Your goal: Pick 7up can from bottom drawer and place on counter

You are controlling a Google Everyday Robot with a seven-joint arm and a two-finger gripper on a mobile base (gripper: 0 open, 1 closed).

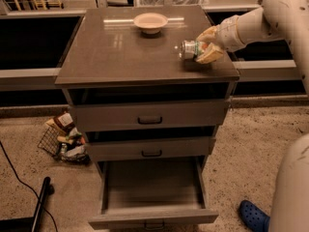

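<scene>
**Can being released sideways over the counter's right edge, bottom drawer standing open**

In the camera view, the white robot arm (263,18) is reaching in from the upper right. Its gripper (199,48) is sitting over the right front part of the counter (120,52). The two pale fingers (208,58) are opening around the 7up can (187,49), one above it and one below, so the pincer is letting go of the can. The can is lying on its side, with its round silver end pointing left toward the middle of the slab. It is sitting low against the glossy surface, but in this dim light it is hard to say whether it is touching the counter or hanging just above it.

A shallow pale bowl (150,22) is standing near the back edge of the counter, well apart from the can and the gripper.

Below the slab, the top drawer (149,116) and the middle drawer (152,150) are each sitting slightly pulled out, with a dark gap showing above each front. The bottom drawer (152,217) is standing pulled far out, showing its grey floor.

On the speckled floor to the left of the cabinet, a small wire basket (53,140) of packets is leaning. A black cable (14,170) is trailing across the lower left corner. At the lower right, a blue shoe (253,216) is lying beside the robot's pale body (292,187).
</scene>
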